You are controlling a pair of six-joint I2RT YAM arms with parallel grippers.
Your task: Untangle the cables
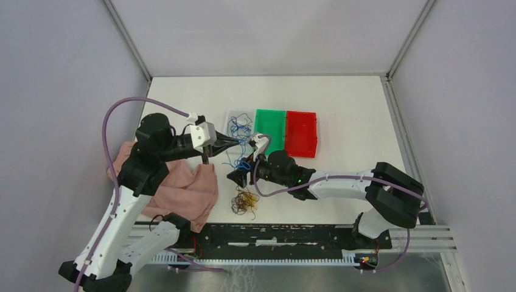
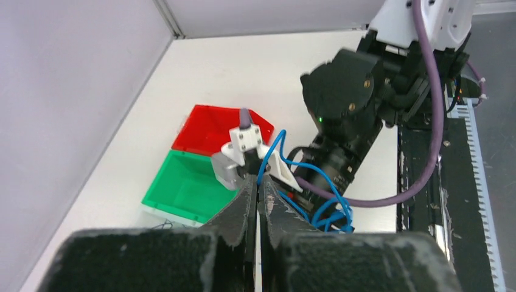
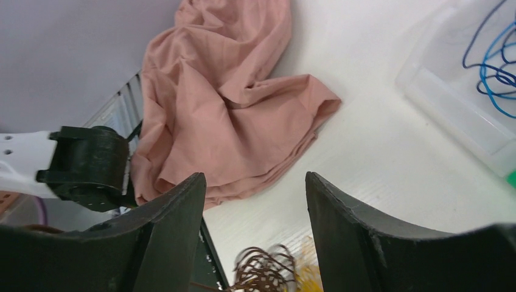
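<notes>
Currently left gripper (image 2: 256, 181) clenched on blue cable (image 2: 275, 146); right gripper (image 3: 254, 179) released, empty. Pull may snag loops on right wrist (image 2: 341, 91).

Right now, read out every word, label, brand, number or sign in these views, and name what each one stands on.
None: no text can be read in any view.
green bin, red bin, clear bin: plain walls, no labels showing.
pink cloth: no print.
right arm: only a small green light, no marking that can be made out.
</notes>
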